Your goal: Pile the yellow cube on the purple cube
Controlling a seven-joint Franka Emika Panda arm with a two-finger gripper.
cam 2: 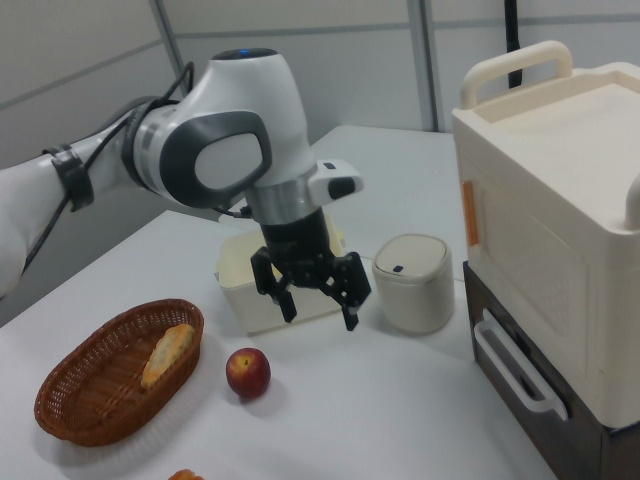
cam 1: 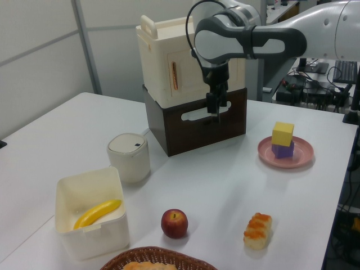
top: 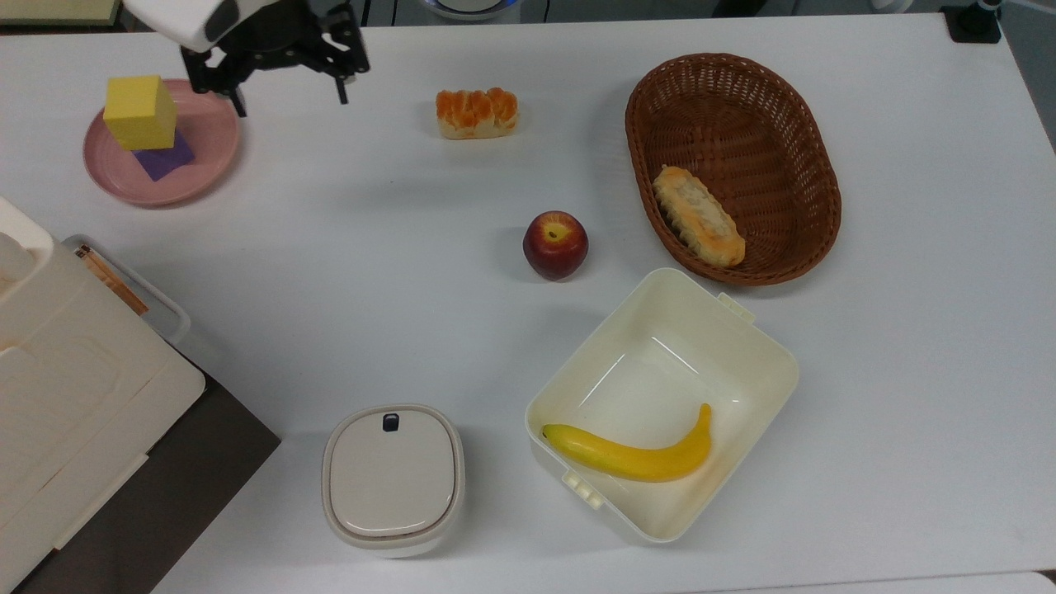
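The yellow cube point(top: 139, 111) rests on top of the purple cube point(top: 165, 157), both on a pink plate point(top: 202, 169) at the top view's upper left. Nothing holds the stack. My gripper point(top: 289, 95) hangs open and empty above the table, to the top view's right of the plate and well apart from the cubes. The left view has the yellow cube point(cam 1: 283, 133) sitting on the purple cube point(cam 1: 283, 149), with the gripper point(cam 1: 215, 109) off to the left view's left in front of the cabinet. In the right view the gripper point(cam 2: 320, 315) has its fingers spread wide.
An orange-topped bread point(top: 477, 112) lies right of the gripper in the top view. An apple point(top: 555, 244) sits mid-table. A wicker basket point(top: 742, 107) holds a roll point(top: 698, 214). A cream box point(top: 652, 371) holds a banana point(top: 635, 458). A lidded pot point(top: 393, 478) and a cabinet point(top: 66, 396) stand lower left.
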